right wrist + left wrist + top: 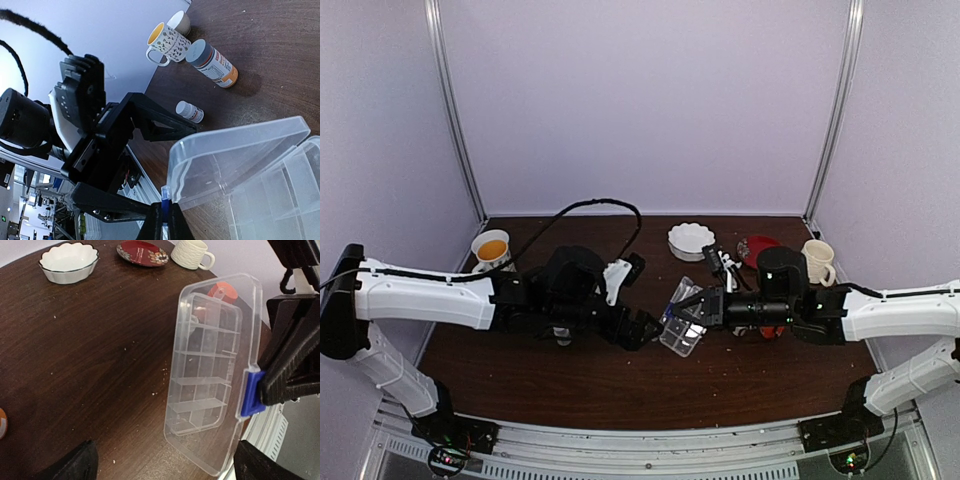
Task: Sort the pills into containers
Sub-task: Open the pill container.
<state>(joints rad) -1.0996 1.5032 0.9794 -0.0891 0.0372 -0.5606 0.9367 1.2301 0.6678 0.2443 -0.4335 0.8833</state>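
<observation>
The step in hand looks like opening the organizer box (682, 328), which is mid-table with its lid half raised. The right gripper (162, 220), at the box's three o'clock, is pinched tight on the lid's blue latch (251, 392), while the left gripper (642, 328), at nine o'clock, gapes wide and holds nothing. Next the lid needs swinging fully back, since it covers the compartments. Tiny flecks (154, 392) lie scattered on the wood, and a scalloped bowl (69, 262) stands at twelve o'clock

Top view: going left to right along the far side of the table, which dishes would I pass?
Orange-lined mug → white scalloped bowl → red plate → cream mug.
</observation>
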